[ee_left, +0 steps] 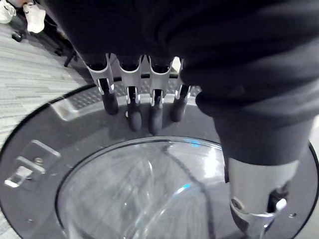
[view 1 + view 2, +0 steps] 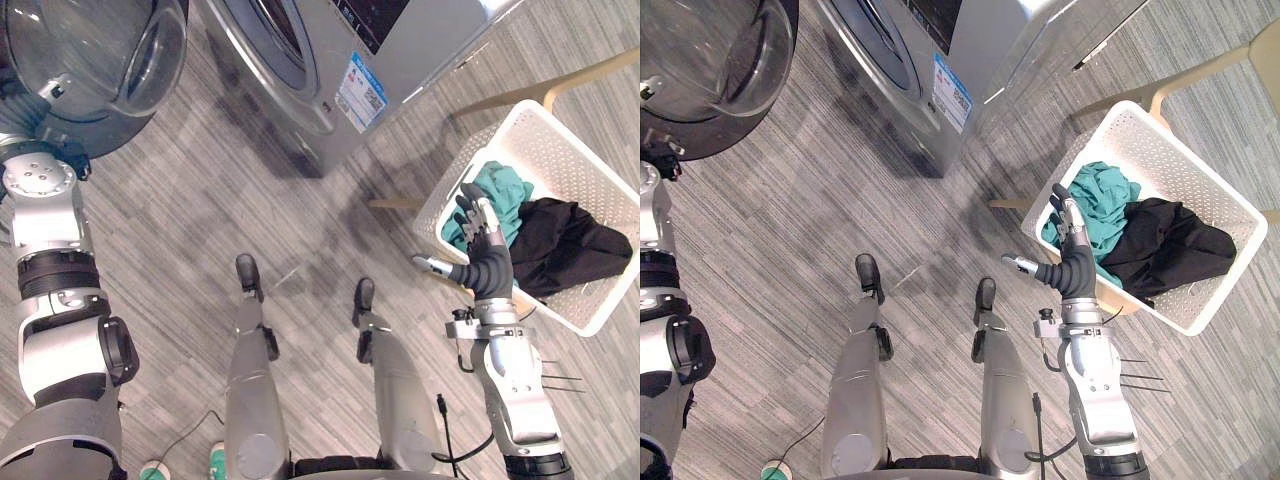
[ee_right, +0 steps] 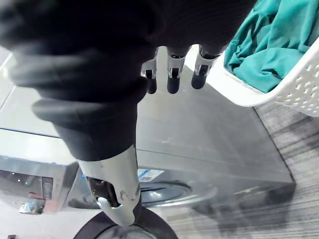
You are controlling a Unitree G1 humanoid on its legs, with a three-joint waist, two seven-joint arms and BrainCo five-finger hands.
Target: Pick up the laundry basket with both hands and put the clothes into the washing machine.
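Note:
A white perforated laundry basket (image 2: 548,112) stands at the right on a pale wooden chair, holding a teal garment (image 2: 503,192) and a black garment (image 2: 572,245). My right hand (image 2: 487,255) hovers at the basket's near rim, open, fingers straight over the teal cloth and thumb spread outside the rim; its fingers (image 3: 172,74) touch nothing. The grey washing machine (image 2: 335,75) is ahead with its round glass door (image 2: 95,55) swung wide to the left. My left hand (image 1: 130,84) is open, its straight fingers held above the door's dark rim (image 1: 75,129).
Pale wooden legs (image 2: 590,72) of the chair jut out past the basket. Grey plank floor (image 2: 200,190) lies between the machine and the basket. A person's white shoes (image 1: 34,15) show beyond the door.

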